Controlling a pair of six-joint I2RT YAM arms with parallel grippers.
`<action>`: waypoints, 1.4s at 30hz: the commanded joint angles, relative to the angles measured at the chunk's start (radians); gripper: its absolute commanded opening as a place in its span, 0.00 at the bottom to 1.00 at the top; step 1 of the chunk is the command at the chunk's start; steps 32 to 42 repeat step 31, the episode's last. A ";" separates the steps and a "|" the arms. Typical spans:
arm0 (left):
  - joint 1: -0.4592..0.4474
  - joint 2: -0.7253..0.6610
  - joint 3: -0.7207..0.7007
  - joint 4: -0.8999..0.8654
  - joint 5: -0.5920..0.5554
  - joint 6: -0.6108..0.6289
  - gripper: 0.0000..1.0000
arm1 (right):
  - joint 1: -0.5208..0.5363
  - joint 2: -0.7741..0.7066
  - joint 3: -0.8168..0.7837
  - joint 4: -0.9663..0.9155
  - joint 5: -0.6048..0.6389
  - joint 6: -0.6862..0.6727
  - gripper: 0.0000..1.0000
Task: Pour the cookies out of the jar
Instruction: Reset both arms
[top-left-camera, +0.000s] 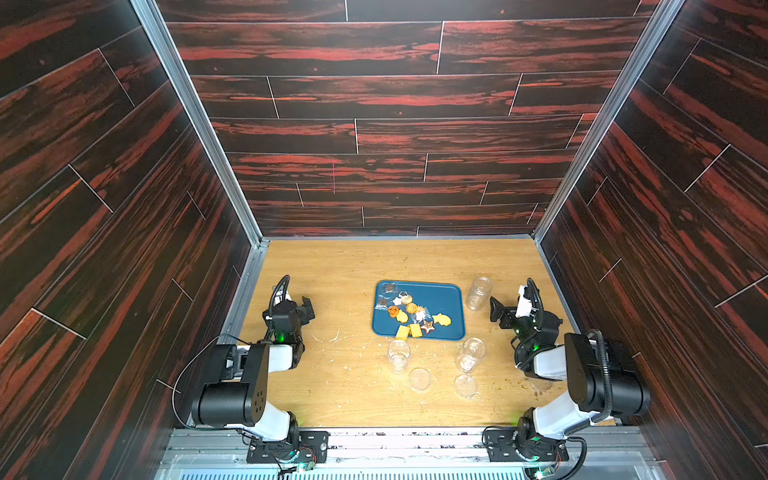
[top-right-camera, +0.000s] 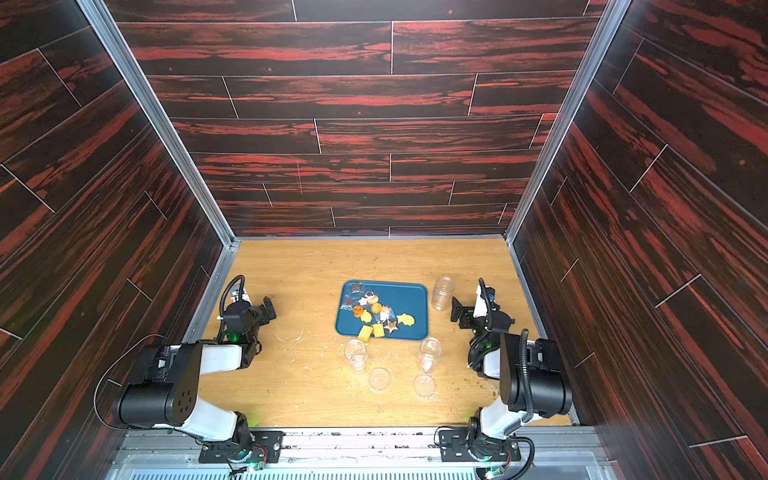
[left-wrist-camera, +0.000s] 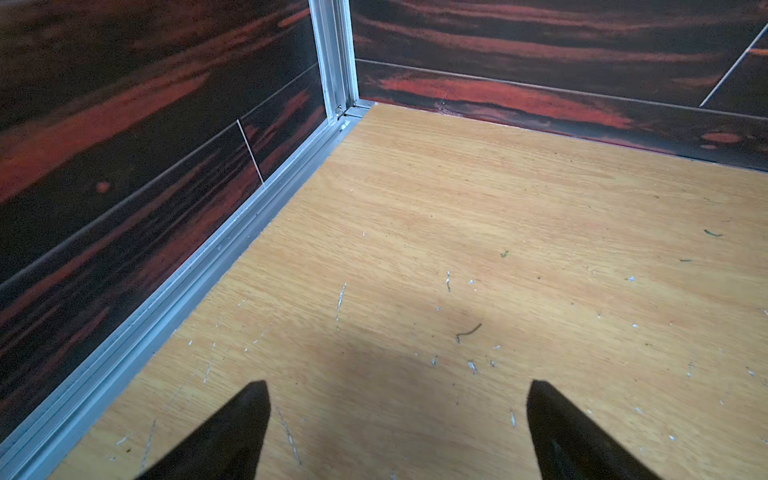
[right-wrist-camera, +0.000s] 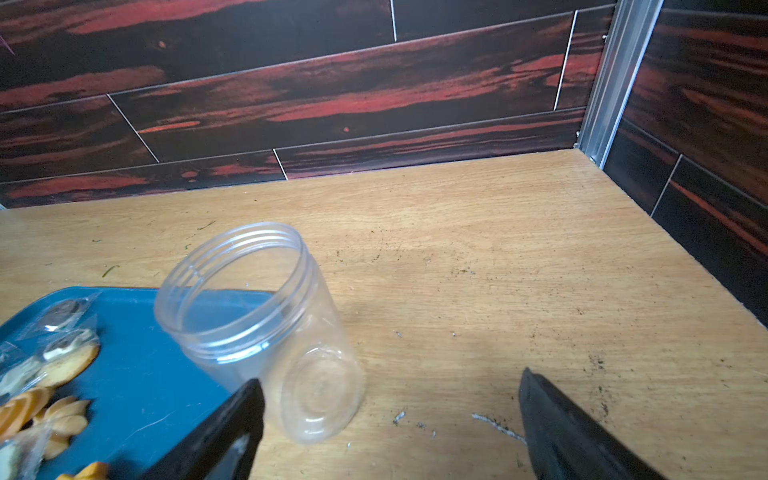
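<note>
The cookies (top-left-camera: 409, 313) (top-right-camera: 376, 313) lie loose on a blue tray (top-left-camera: 440, 297) in the middle of the table, some in clear wrappers; the right wrist view shows cookies (right-wrist-camera: 50, 395) on the tray (right-wrist-camera: 145, 353) too. A clear empty jar (top-left-camera: 478, 293) (top-right-camera: 443, 294) stands upright without a lid just right of the tray. My right gripper (top-left-camera: 498, 311) (right-wrist-camera: 390, 380) is open beside that jar (right-wrist-camera: 266, 324), which stands just off one fingertip, outside the jaws. My left gripper (top-left-camera: 309, 307) (left-wrist-camera: 397, 386) is open over bare table near the left wall.
Two more empty clear jars (top-left-camera: 399, 355) (top-left-camera: 471, 353) stand in front of the tray, with two clear lids (top-left-camera: 419, 379) (top-left-camera: 465, 385) lying nearer the front edge. Pale crumbs are scattered over the wooden table (top-left-camera: 340, 270). Dark walls close in the left, right and back.
</note>
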 joint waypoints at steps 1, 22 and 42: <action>-0.001 0.000 0.005 0.021 -0.016 -0.004 1.00 | -0.002 -0.024 -0.006 0.026 -0.013 -0.015 0.99; -0.002 -0.001 0.005 0.021 -0.016 -0.002 1.00 | -0.001 -0.021 -0.002 0.020 -0.012 -0.017 0.98; -0.001 0.000 0.006 0.023 -0.016 -0.003 1.00 | 0.001 -0.024 -0.006 0.025 -0.010 -0.018 0.98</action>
